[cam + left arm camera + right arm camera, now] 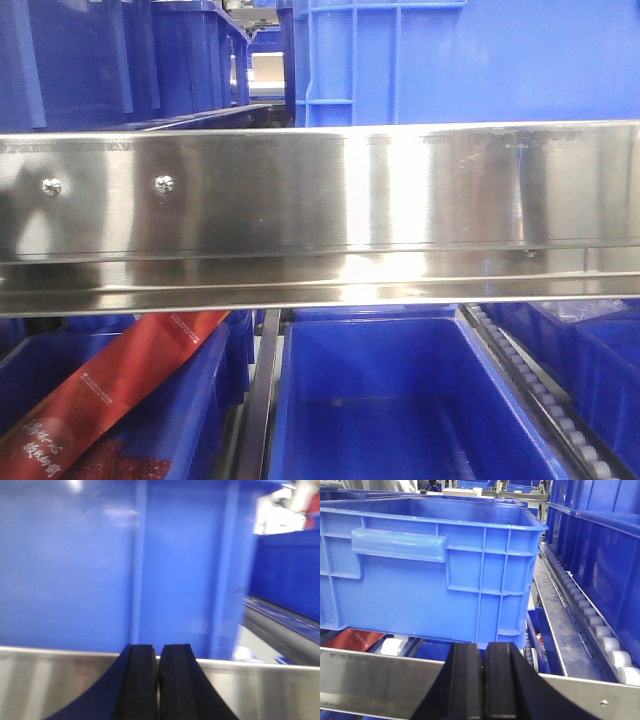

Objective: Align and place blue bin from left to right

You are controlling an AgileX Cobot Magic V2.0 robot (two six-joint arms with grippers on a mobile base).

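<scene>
The blue bin (430, 570) is a large bright-blue crate with ribbed walls and a moulded handle, and it stands on the upper shelf behind a steel rail (375, 680). My right gripper (482, 650) is shut with nothing in it. Its tips are over the rail, just below the bin's lower front edge near its right corner. In the left wrist view a ribbed blue bin wall (175, 565) fills the frame close ahead, and my left gripper (159, 652) is shut and empty at the rail (45, 680). The front view shows the bin (470, 60) above the rail.
A roller track (590, 625) runs along the bin's right side, with darker blue bins (600, 540) beyond it. Smooth dark-blue bins (120, 60) stand at the upper left. Under the wide steel rail (320, 210) are lower bins (400, 400), one holding a red packet (120, 390).
</scene>
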